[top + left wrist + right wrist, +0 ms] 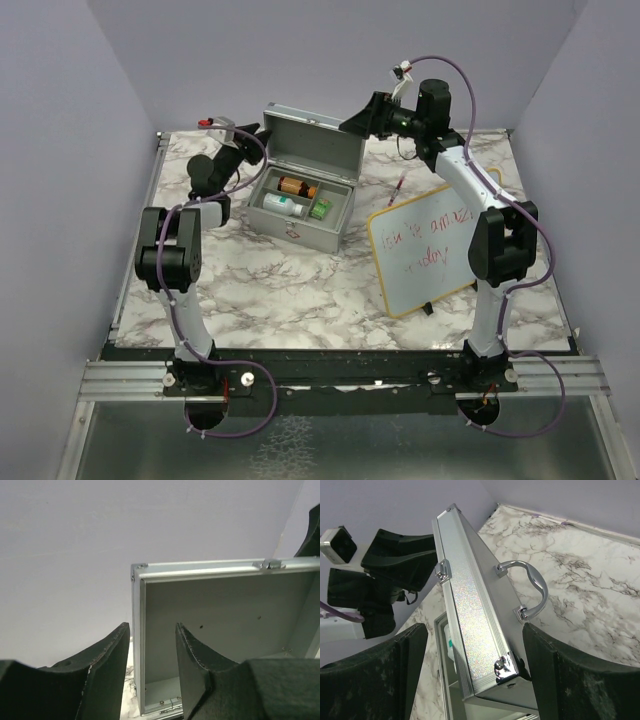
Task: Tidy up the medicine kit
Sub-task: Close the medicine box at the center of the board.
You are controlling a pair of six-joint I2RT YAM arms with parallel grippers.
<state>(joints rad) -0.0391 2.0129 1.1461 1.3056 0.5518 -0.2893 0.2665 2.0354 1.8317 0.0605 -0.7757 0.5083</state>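
The right gripper [475, 630], jaws spread wide, straddled the raised lid [470, 605] of the medicine kit [322, 234] beside its loop handle [534, 587], not clamped on it. The left gripper [151, 630], fingers apart and holding nothing, hung near the lid's left edge. The open metal box sat upper centre on the marble table [290, 290], holding an amber bottle [297, 186] and a white bottle [283, 205]. A whiteboard [430, 250] was at right.
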